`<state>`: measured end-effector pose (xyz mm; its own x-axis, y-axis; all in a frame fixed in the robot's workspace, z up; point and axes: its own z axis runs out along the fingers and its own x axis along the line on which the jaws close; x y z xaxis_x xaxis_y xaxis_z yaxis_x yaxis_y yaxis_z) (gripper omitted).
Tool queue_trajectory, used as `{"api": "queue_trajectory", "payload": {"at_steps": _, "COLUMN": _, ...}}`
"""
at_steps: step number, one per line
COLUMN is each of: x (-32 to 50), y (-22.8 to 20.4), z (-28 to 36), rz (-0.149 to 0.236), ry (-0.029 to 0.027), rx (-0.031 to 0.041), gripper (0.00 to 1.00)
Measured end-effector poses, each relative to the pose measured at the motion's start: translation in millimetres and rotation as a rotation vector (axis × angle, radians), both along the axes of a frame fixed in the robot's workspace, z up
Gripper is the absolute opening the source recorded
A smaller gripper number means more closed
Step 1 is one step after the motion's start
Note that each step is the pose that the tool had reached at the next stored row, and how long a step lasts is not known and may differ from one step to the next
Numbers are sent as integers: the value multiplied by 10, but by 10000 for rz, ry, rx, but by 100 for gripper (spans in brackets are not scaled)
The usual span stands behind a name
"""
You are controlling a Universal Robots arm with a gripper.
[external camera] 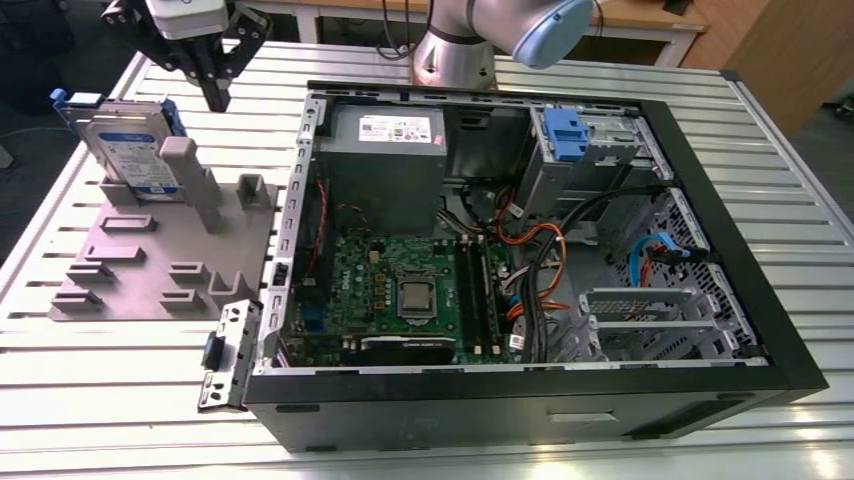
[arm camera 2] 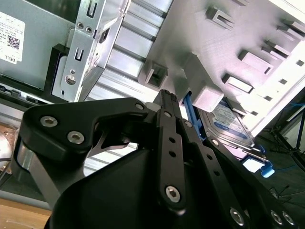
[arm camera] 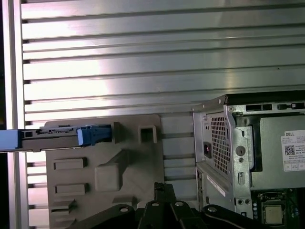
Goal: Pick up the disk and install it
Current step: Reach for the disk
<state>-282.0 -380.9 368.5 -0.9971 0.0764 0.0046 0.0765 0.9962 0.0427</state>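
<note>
Exterior view's far left: disk [external camera: 127, 150] standing on edge in a slot of the grey holder block [external camera: 134, 290], with a grey post [external camera: 190, 185] against its near face, off to that view's left of the open computer case [external camera: 801, 380]. Gripper [external camera: 215, 100] poised near the disk's top edge without touching, fingers pressed together and empty, seen likewise in the second wrist view [arm camera 2: 164, 95]. Judged best for this reach: part the fingers wide first, centre them across the thin edge, keep clear of the post, come down square.

Disk [external camera: 131, 140] partly hidden behind grey post [external camera: 194, 185], arm [external camera: 454, 50] cut off — exterior view's top edge
</note>
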Motion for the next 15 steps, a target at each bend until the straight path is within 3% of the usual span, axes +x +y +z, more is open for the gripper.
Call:
{"api": "queue_trajectory", "payload": {"at_steps": 7, "x": -68, "y": 62, "z": -2, "rz": 1, "ry": 1, "rx": -1, "gripper": 11}}
{"api": "queue_trajectory", "payload": {"at_steps": 15, "x": -278, "y": 74, "z": -9, "rz": -1, "ry": 1, "rx": 3, "gripper": 11}}
